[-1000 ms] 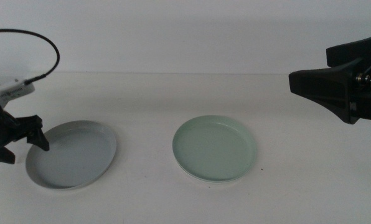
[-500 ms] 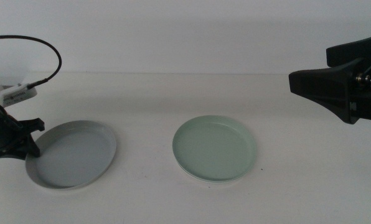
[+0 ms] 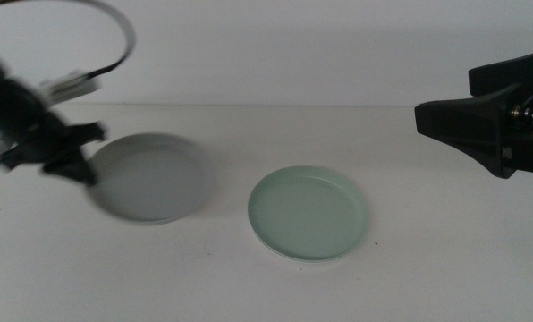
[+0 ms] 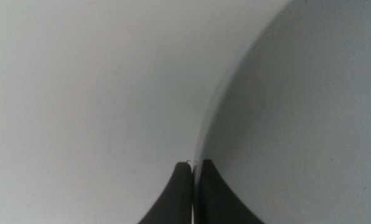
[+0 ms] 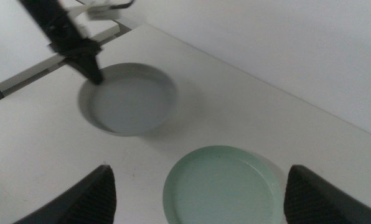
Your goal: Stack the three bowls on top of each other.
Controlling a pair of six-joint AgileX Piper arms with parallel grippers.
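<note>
The left gripper [image 3: 86, 172] has its fingers [image 4: 184, 186] pressed together on the left rim of the grey bowl [image 3: 150, 177] and holds it lifted over the table [image 3: 427, 259]. The green bowl [image 3: 308, 213] lies flat on the table, apart to the right. The right gripper [image 3: 427, 118] hangs at the right side, fingers wide apart.

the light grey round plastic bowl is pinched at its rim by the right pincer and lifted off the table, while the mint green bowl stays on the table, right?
Not quite: the left pincer holds it, not the right. The middle view shows it shut on the rim of the light grey round plastic bowl, lifted off the table. The right pincer waits open, apart. The mint green bowl does rest on the table.
</note>
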